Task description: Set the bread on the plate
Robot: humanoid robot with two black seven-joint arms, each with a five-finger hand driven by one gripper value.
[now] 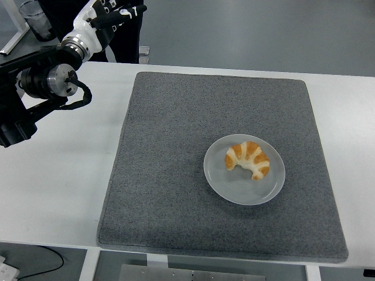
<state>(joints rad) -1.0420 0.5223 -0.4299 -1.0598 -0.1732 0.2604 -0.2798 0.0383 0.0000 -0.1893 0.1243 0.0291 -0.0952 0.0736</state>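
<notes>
We see the bread [247, 160] — a croissant — lying on the grey plate [222, 182], which sits on the grey mat [170, 175] toward the desk's [58, 175] right side. The left hand [108, 13] hangs over the desk's far left corner — fingers spread, holding nothing — well apart from the plate.

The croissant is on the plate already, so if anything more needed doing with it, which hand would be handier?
Left, probably: the left hand, fingers open and empty, is the only one in view. The croissant already lies on the plate.
</notes>
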